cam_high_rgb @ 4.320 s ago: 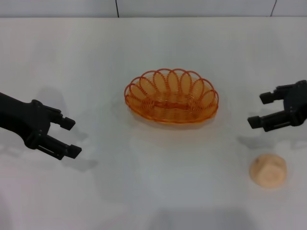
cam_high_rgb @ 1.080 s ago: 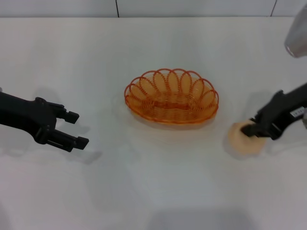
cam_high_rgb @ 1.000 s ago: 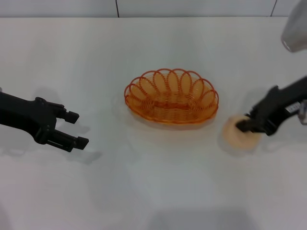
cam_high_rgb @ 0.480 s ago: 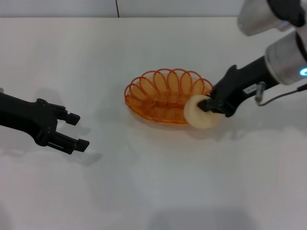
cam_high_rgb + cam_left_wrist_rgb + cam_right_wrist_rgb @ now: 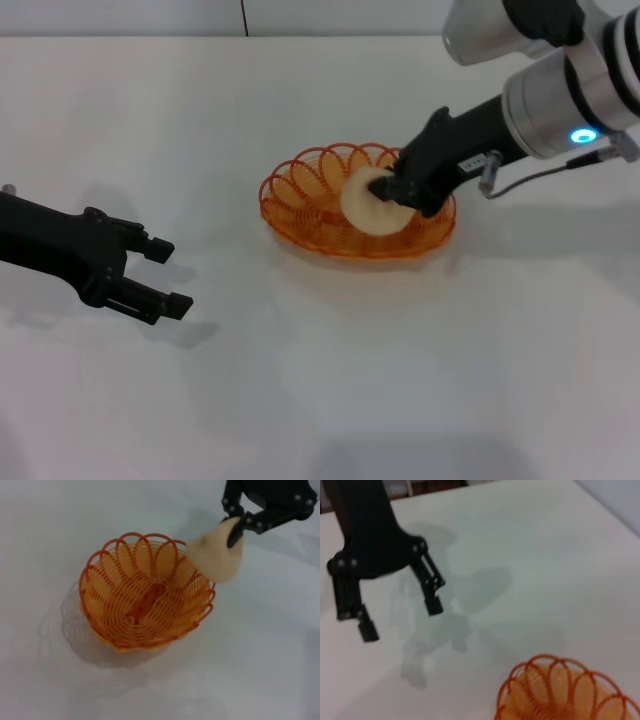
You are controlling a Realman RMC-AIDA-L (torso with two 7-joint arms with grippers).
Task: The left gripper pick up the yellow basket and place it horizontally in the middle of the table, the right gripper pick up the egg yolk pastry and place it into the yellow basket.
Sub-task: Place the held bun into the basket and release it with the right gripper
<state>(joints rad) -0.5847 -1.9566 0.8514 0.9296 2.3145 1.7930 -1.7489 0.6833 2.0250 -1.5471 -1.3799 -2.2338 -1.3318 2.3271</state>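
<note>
Your right gripper (image 5: 392, 192) is clamped on the egg yolk pastry (image 5: 368, 201), holding it above the right half of the yellow basket (image 5: 310, 200). The basket sits flat mid-table (image 5: 320, 380), long side running left-right. Your left gripper (image 5: 158, 275) hovers well off to the left, fingers spread wide, holding nothing.

- The right gripper (image 5: 392, 195), clamped on the egg yolk pastry (image 5: 370, 202), blocks the yellow basket (image 5: 310, 205) from the right.
- The basket's left side lies open toward the left gripper (image 5: 165, 276), its fingers spread, bare table (image 5: 320, 380) between.
</note>
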